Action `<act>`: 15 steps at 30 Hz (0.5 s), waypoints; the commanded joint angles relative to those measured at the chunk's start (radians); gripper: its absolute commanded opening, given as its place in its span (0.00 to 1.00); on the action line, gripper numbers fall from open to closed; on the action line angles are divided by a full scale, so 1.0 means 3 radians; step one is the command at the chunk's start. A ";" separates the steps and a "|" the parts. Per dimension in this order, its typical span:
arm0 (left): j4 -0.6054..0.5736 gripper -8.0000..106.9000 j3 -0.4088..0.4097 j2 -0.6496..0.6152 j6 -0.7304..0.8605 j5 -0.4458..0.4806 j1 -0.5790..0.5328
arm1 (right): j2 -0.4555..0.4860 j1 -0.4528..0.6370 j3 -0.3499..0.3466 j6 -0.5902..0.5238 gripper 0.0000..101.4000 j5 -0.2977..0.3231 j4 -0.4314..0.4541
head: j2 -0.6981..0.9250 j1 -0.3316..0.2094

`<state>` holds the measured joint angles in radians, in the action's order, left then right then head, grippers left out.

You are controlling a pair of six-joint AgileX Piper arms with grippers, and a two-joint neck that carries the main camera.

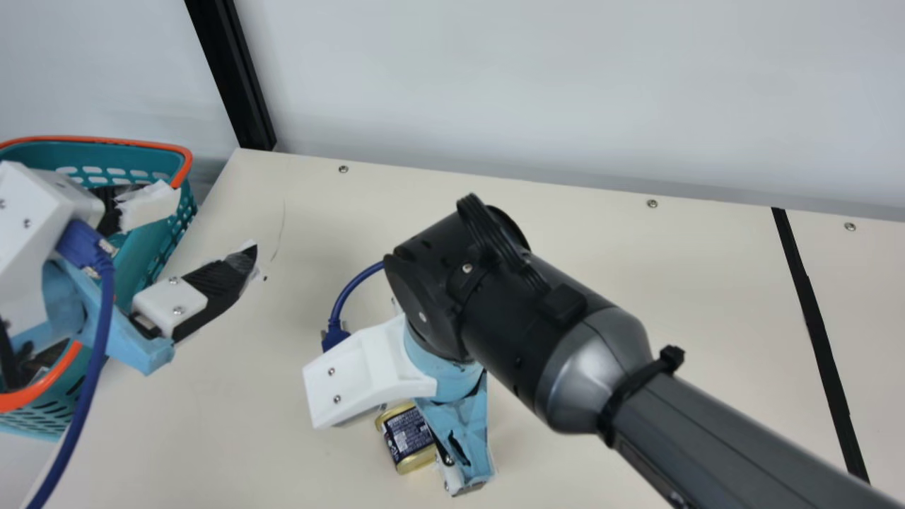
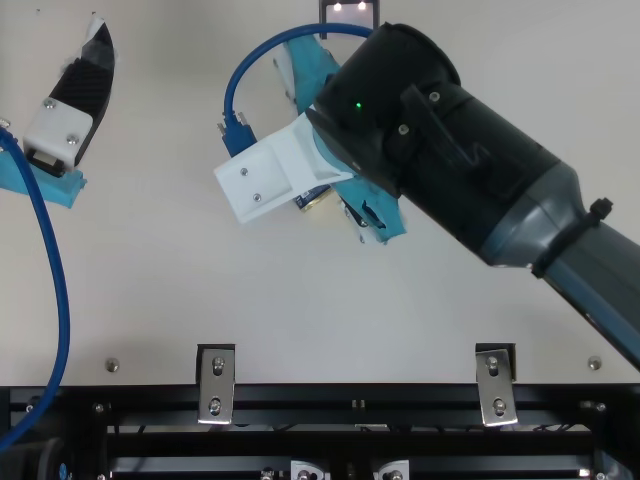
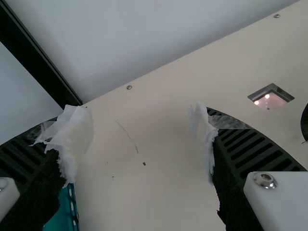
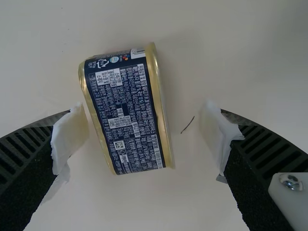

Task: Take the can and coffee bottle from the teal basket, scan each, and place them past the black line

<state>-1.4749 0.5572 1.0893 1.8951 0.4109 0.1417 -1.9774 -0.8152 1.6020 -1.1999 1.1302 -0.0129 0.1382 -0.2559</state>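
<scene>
We find the can (image 4: pixel 127 110) on the table (image 4: pixel 240 48), under the nearer right gripper (image 4: pixel 146 137). Its fingers stand spread, the can's long side crosswise to their closing line and nearer one finger. The left gripper (image 1: pixel 210 225), also spread, is by the teal basket (image 1: pixel 185 166).

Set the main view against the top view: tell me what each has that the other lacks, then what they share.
Main view, not top: the teal basket with its orange rim, the black line across the table, and a black post.

Top view, not main: a lit window in the tabletop, metal brackets and a black rail.

Both: the cream table, the open left gripper, the right gripper, a blue cable at each arm, and part of the navy-and-gold can.
</scene>
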 commanded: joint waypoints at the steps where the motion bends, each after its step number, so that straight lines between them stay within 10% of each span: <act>1: 0.0000 0.85 0.0000 0.0000 0.0000 0.0000 0.0000 | -0.0006 0.0010 -0.0030 0.0023 1.00 -0.0020 -0.0017 | -0.0023 -0.0007; 3: 0.0000 0.85 0.0000 0.0000 0.0000 0.0000 0.0000 | -0.0002 0.0022 -0.0061 0.0044 0.00 -0.0037 -0.0026 | -0.0023 -0.0007; 15: 0.0000 0.85 0.0000 0.0000 0.0000 0.0000 0.0000 | 0.0249 0.0283 0.0105 0.0364 0.00 0.0183 -0.0156 | -0.0023 -0.0007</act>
<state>-1.4749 0.5572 1.0893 1.8951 0.4109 0.1417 -1.9092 -0.7448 1.6201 -1.1052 1.1730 -0.0620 0.1382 -0.2559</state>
